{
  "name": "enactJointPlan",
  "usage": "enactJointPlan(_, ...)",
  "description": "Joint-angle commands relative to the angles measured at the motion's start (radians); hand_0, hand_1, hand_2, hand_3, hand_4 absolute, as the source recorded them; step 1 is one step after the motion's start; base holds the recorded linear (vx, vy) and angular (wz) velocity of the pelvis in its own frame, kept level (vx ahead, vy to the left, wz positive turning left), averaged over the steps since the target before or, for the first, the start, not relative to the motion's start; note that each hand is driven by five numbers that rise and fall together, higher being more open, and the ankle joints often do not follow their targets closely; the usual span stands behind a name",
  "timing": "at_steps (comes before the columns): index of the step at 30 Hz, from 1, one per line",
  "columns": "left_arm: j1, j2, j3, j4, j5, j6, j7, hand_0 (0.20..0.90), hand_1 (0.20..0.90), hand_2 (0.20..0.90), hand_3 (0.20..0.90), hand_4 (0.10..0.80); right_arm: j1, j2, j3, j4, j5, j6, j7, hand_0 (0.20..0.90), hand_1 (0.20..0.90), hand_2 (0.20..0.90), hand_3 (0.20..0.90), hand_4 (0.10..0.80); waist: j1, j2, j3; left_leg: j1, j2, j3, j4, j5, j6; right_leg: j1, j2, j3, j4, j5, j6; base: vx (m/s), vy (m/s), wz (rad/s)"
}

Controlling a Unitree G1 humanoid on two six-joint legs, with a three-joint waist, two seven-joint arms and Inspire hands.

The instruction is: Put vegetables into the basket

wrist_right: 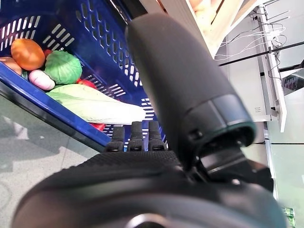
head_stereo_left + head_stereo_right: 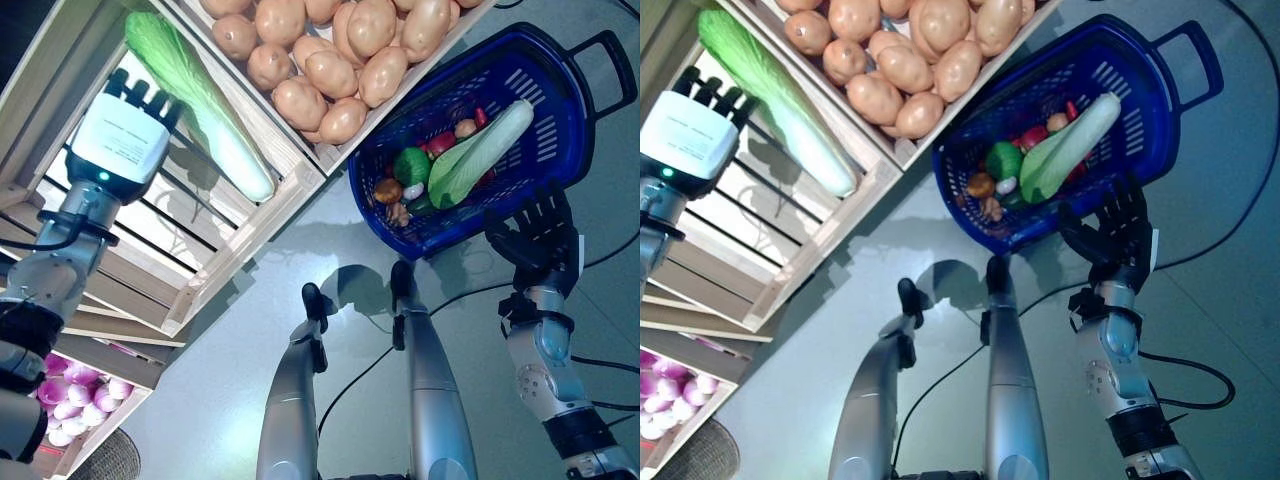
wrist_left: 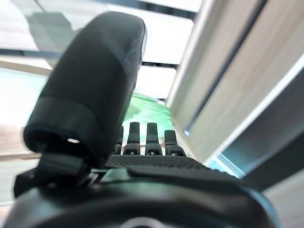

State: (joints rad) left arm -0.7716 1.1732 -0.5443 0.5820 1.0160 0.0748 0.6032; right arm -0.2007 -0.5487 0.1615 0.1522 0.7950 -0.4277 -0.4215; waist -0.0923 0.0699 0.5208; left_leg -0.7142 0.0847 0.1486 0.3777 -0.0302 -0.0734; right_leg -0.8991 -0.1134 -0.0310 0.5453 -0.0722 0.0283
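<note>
The blue basket [image 2: 560,130] stands on the floor at the upper right. In it lie a long pale green cabbage [image 2: 480,150], a round green vegetable [image 2: 410,165], an orange-brown one and several small ones. My left hand [image 2: 125,135] is open inside the wooden crate, fingers straight, just left of a long green cabbage [image 2: 200,95] lying there. That cabbage shows past the fingers in the left wrist view [image 3: 152,111]. My right hand [image 2: 540,240] is open, beside the basket's near rim [image 1: 47,107].
A wooden stand [image 2: 250,220] fills the upper left, with a crate of potatoes [image 2: 330,60] between the cabbage crate and the basket. A lower shelf [image 2: 70,395] holds purple produce. Grey floor lies below the basket.
</note>
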Motion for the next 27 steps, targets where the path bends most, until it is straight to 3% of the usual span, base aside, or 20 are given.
enactJointPlan(1,-0.102,0.044,0.087,-0.002,-0.025,0.082,0.078,0.900,0.900,0.900,0.900,0.800,-0.012,-0.055,-0.048,-0.128,0.000,-0.062,0.024,0.900,0.900,0.900,0.900,0.800,-0.037,0.003,-0.001,-0.093,0.011,0.017,0.049,0.042,-0.009,0.057,-0.042,-0.027,-0.034,-0.011,0.026,0.012,0.032,-0.01)
enactJointPlan(11,-0.182,0.016,0.032,0.016,-0.023,0.056,0.111,0.900,0.900,0.900,0.900,0.800,-0.016,-0.038,-0.044,-0.134,0.001,-0.059,0.018,0.900,0.900,0.900,0.900,0.800,-0.049,-0.019,-0.001,-0.131,0.017,0.014,0.119,0.000,0.005,0.015,-0.048,-0.013,0.020,-0.018,0.029,0.016,0.015,-0.03)
enactJointPlan(22,-0.248,0.004,-0.038,0.007,-0.019,-0.009,0.017,0.900,0.900,0.900,0.900,0.800,-0.045,-0.036,-0.037,-0.142,-0.008,-0.030,-0.005,0.900,0.900,0.900,0.900,0.800,-0.059,-0.017,-0.001,-0.145,0.013,0.019,0.158,-0.029,0.016,-0.013,-0.046,0.008,0.064,-0.023,0.036,0.040,0.024,-0.01)
enactJointPlan(27,-0.254,-0.001,-0.054,-0.002,-0.024,-0.003,-0.018,0.900,0.900,0.900,0.900,0.800,-0.048,-0.041,-0.038,-0.154,-0.019,-0.027,-0.016,0.900,0.900,0.900,0.900,0.800,-0.063,-0.015,-0.001,-0.148,0.012,0.026,0.160,-0.035,0.019,-0.019,-0.044,0.014,0.066,-0.024,0.037,0.008,0.013,-0.01)
